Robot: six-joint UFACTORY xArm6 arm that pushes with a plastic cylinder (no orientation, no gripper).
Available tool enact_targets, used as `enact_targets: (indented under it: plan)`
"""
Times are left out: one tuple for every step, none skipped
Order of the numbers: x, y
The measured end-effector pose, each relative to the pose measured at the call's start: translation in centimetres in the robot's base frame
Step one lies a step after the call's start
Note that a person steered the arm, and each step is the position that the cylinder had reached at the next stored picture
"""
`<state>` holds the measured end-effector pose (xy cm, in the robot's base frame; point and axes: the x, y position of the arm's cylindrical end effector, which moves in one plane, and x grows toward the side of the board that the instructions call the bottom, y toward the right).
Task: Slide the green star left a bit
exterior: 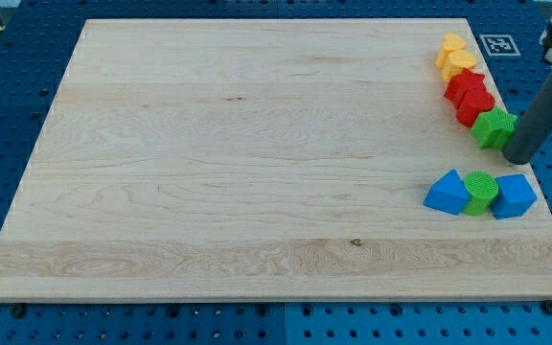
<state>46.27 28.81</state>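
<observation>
No claw fitted; my tip [518, 158] touches the green star block's [494, 126] right side; risk: a leftward push jams it against the adjoining red block [474, 105].

Yellow blocks [455, 56], red blocks [470, 93]

Straight dark grey rod, my tip [519, 159]

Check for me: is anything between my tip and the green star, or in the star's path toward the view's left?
Nothing visible. My tip sits right against the green star on its right side. To the star's left the board is bare wood; the red blocks lie toward the top-left, touching it, not squarely in its path.
</observation>
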Motion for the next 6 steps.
enact_targets:
  plan:
    - [-1.8,1.9]
    - [-7.0,2.1]
    - [-6.6,1.5]
    - [-4.2,0.6]
    - [-2.7,-1.2]
    - [-1.8,-3.0]
